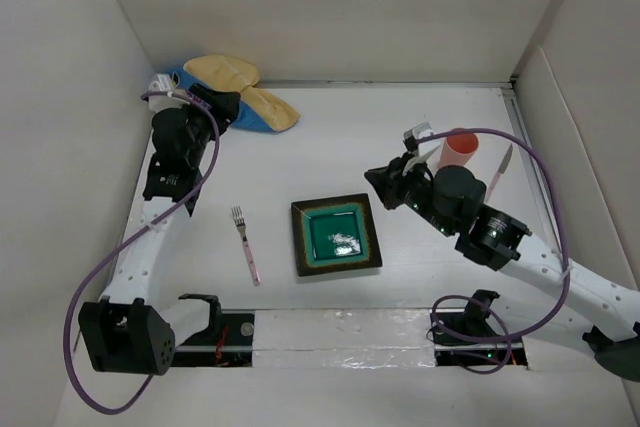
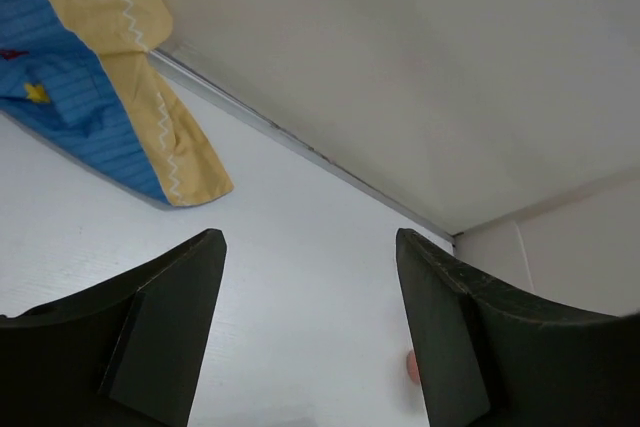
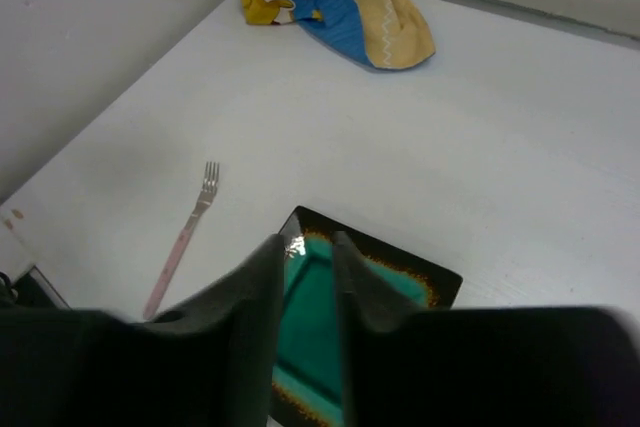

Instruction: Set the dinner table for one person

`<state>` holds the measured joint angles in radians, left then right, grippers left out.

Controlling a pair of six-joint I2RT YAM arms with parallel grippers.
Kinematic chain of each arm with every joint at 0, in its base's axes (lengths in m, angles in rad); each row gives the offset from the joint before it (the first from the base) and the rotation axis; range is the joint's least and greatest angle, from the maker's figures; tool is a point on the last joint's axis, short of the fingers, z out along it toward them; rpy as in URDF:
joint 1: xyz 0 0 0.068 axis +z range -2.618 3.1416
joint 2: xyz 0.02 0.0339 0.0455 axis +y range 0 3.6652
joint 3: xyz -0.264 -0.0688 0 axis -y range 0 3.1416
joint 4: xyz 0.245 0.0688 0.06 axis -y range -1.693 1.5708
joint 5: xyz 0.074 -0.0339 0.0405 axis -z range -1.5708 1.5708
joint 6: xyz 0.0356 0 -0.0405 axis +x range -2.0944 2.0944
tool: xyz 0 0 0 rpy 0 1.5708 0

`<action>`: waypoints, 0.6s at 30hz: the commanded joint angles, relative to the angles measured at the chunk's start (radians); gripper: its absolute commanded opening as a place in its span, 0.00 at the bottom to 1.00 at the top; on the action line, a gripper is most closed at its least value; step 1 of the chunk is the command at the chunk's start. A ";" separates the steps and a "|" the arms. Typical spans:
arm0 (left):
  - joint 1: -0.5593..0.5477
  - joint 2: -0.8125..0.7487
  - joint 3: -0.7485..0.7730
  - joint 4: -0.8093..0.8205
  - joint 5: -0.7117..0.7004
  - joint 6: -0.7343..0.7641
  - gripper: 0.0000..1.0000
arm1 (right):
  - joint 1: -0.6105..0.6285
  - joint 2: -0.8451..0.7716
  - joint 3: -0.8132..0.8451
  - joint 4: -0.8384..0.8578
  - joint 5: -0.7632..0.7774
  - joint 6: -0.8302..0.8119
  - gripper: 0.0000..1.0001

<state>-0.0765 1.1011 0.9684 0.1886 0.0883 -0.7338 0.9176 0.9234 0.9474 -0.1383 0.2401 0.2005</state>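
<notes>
**A:** What's the largest thing?
**B:** The dinner table (image 1: 300,147). It's a flat, matte white surface, roughly square, filling the floor between plain white walls, under both arms.

**A:** And lying on it?
**B:** A crumpled cloth mat (image 1: 235,82) is bunched in the far left corner. It's blue with a yellow backing and white zigzag stitching. From above, the left arm covers part of it. The right wrist view shows a yellow cartoon figure and letters that seem to read "POKE M", the rest lost in a fold.

**A:** The plate?
**B:** The plate (image 1: 337,235) is square and glossy, green glaze inside a dark speckled rim, near the table's middle.

**A:** The grippers?
**B:** The left gripper (image 2: 308,247) is spread wide with nothing between its jaws, near the cloth. The right gripper (image 3: 310,247) has only a narrow slit between its jaws and grips nothing. Its fingers hide the plate's near part.

**A:** Smaller things?
**B:** A smooth salmon-pink cup (image 1: 461,147) stands at the far right, partly behind the right gripper. Beside it lies a knife (image 1: 500,169) with a metal blade and a pink handle. A fork (image 1: 245,243), also pink-handled, lies left of the plate, apart from it.
</notes>
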 commanded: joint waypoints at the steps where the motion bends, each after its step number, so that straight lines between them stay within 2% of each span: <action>1: 0.003 0.038 0.010 0.097 -0.076 -0.056 0.66 | 0.001 -0.006 -0.018 0.085 0.033 -0.004 0.06; 2: 0.003 0.057 0.018 0.097 -0.137 -0.082 0.64 | 0.001 -0.003 -0.015 0.080 0.034 -0.003 0.00; 3: 0.003 0.072 0.023 0.103 -0.166 -0.096 0.63 | 0.001 -0.003 -0.013 0.071 0.036 0.002 0.00; 6: 0.049 0.153 0.064 0.109 -0.226 -0.141 0.46 | 0.001 -0.004 -0.039 0.097 0.025 0.007 0.00; 7: 0.084 0.240 0.114 0.100 -0.225 -0.156 0.19 | 0.001 -0.003 -0.045 0.086 0.019 0.008 0.00; 8: 0.105 0.241 0.115 0.100 -0.225 -0.171 0.19 | 0.001 -0.003 -0.045 0.086 0.019 0.008 0.00; 9: 0.133 0.308 0.162 0.063 -0.205 -0.190 0.00 | 0.001 -0.004 -0.047 0.060 0.019 0.014 0.00; 12: 0.226 0.452 0.240 0.043 -0.105 -0.237 0.00 | 0.001 -0.015 -0.093 0.101 0.022 0.013 0.00; 13: 0.244 0.483 0.262 0.025 -0.095 -0.248 0.04 | 0.001 -0.017 -0.101 0.105 0.016 0.013 0.00; 14: 0.257 0.517 0.286 0.025 -0.094 -0.251 0.04 | 0.001 -0.012 -0.102 0.103 0.013 0.013 0.00; 15: 0.277 0.578 0.335 -0.030 -0.094 -0.256 0.25 | 0.001 -0.011 -0.101 0.094 0.014 0.023 0.00; 17: 0.287 0.621 0.365 -0.040 -0.094 -0.254 0.37 | 0.001 -0.005 -0.107 0.106 0.016 0.030 0.00; 18: 0.287 0.661 0.389 -0.043 -0.097 -0.254 0.48 | 0.001 0.008 -0.113 0.120 0.015 0.022 0.00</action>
<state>0.2077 1.7306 1.2804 0.1776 -0.0303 -0.9588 0.9176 0.9253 0.8371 -0.0952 0.2539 0.2203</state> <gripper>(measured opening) 0.425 0.009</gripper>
